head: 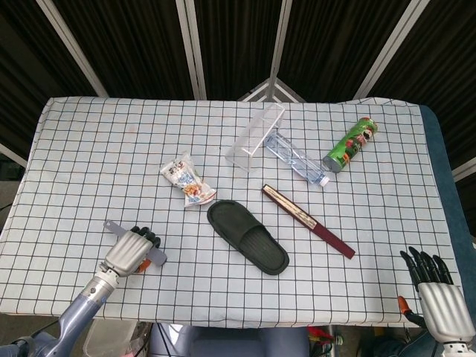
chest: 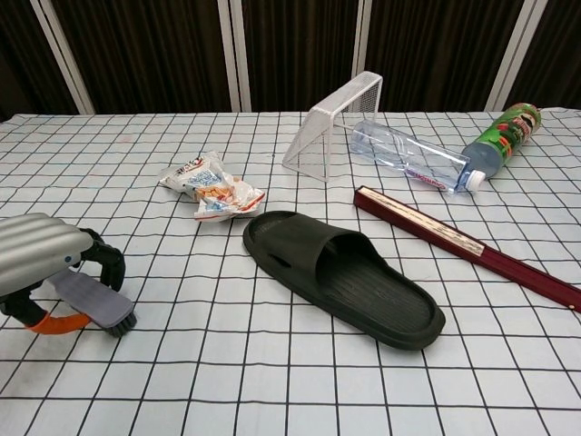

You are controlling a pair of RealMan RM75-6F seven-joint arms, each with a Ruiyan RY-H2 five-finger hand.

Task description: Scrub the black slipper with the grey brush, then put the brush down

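The black slipper lies sole down in the middle of the checked table, toe pointing back left. Well to its left, near the front edge, my left hand grips the grey brush with its fingers curled over the handle. The brush head sticks out toward the slipper, low over the cloth, and the handle's end pokes out behind the hand. My right hand hangs past the table's front right corner, fingers apart and holding nothing; the chest view does not show it.
A crumpled snack packet lies just behind the slipper. A dark red folded fan lies to the slipper's right. Further back are a small white net goal, a water bottle and a green chip can.
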